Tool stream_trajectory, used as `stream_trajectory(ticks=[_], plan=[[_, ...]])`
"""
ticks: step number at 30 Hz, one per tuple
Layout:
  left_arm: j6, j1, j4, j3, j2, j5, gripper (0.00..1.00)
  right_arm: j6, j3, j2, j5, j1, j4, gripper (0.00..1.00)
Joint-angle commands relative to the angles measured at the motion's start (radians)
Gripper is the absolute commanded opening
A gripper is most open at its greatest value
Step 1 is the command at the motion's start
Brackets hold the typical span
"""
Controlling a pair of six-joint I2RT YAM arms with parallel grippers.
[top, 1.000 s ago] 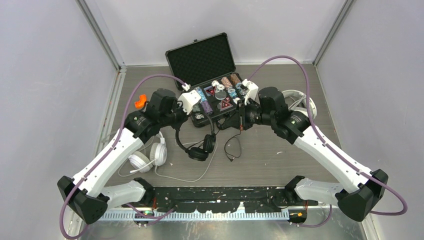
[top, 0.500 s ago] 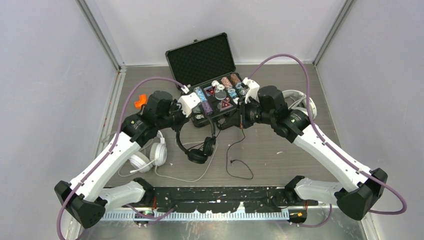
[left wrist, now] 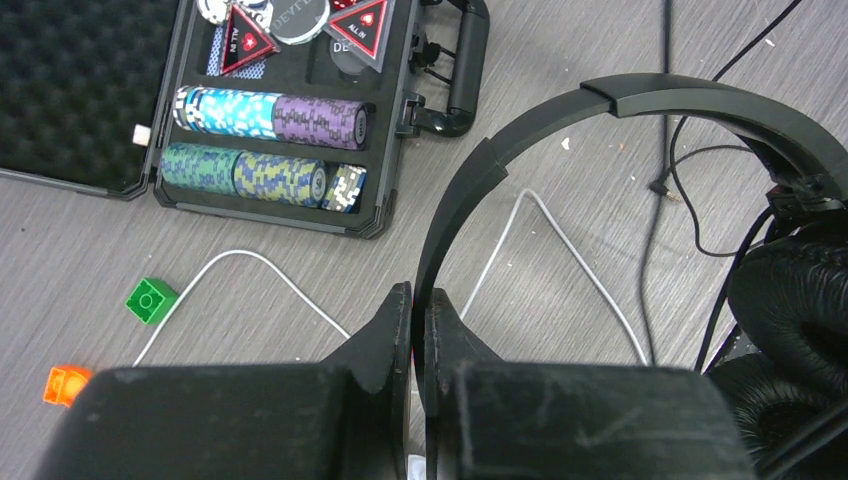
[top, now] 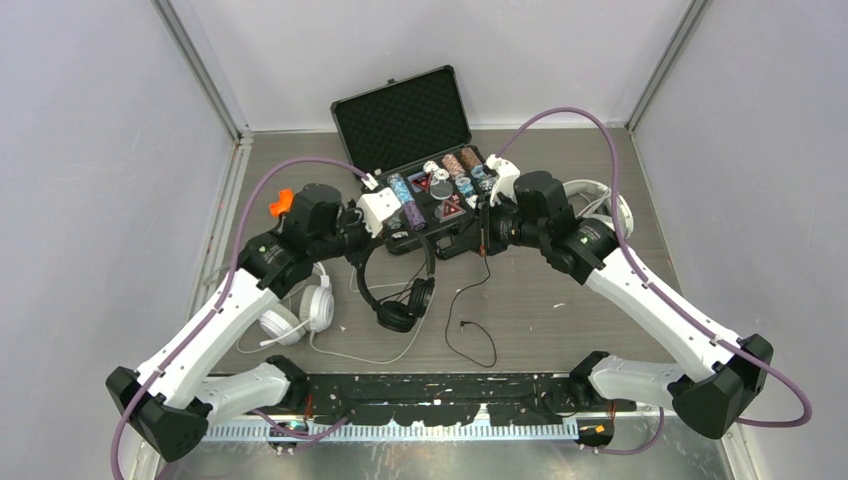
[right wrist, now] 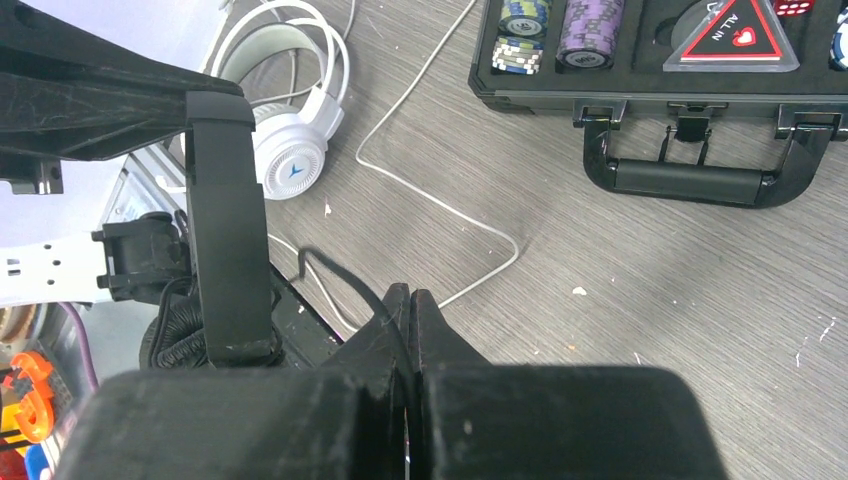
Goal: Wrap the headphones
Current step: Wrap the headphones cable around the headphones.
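Left claw (left wrist: pixel 412 300) stays clamped on the headband of the black headphones (top: pixel 396 314), hanging over mid-worktop (top: pixel 560 300). Right claw (right wrist: pixel 410 295) pinches their cord (top: pixel 447 330). Its small coil has dropped open toward 5 o'clock, likely giving free length to wind.

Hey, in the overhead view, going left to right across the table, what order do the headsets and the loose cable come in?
white round-cup headset → slim black headphones, headband held in the left tool → black cable, pinched in the right tool → bulky white-grey headphones, partly behind the right arm
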Motion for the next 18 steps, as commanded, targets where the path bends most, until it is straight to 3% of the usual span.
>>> stream_trajectory(ticks=[1, 7, 12, 18], plan=[[-0.022, -0.003, 0.035, 0.025, 0.010, -0.012, 0.00, 0.001, 0.050, -0.014, 0.002, -0.004, 0.007, 0.00], [-0.058, -0.003, -0.053, 0.086, 0.088, -0.200, 0.00, 0.037, 0.073, -0.057, -0.081, -0.004, -0.003, 0.00], [-0.086, -0.003, -0.033, 0.077, 0.094, -0.283, 0.00, 0.065, 0.111, -0.063, -0.135, -0.005, -0.009, 0.00], [-0.112, -0.003, -0.031, 0.091, 0.109, -0.366, 0.00, 0.172, 0.090, -0.029, -0.243, -0.003, 0.109, 0.00]])
